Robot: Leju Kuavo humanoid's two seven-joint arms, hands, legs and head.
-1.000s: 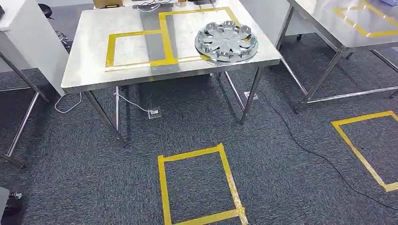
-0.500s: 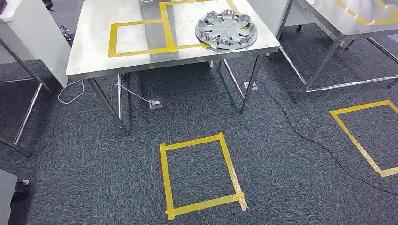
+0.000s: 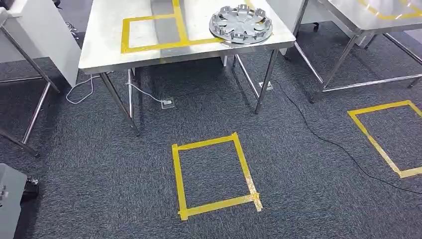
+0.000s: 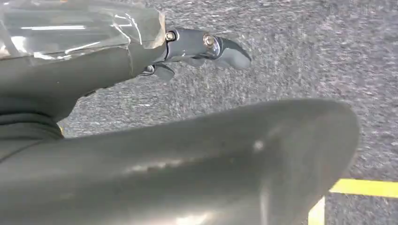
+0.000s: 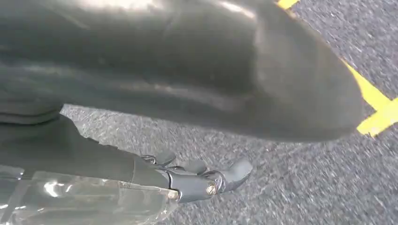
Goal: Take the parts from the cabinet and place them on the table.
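Camera farther back from table (image 3: 99,55).

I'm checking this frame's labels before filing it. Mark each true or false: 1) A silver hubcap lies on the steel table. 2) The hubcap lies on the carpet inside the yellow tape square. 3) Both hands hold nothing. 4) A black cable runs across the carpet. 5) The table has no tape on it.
1) True: the hubcap lies on the table, near its right corner.
2) False: the tape square on the carpet has nothing in it; the hubcap is on the table.
3) True: the left hand and right hand hang over the carpet, holding nothing.
4) True: the black cable crosses the carpet on the right.
5) False: yellow tape outlines are on the tabletop.
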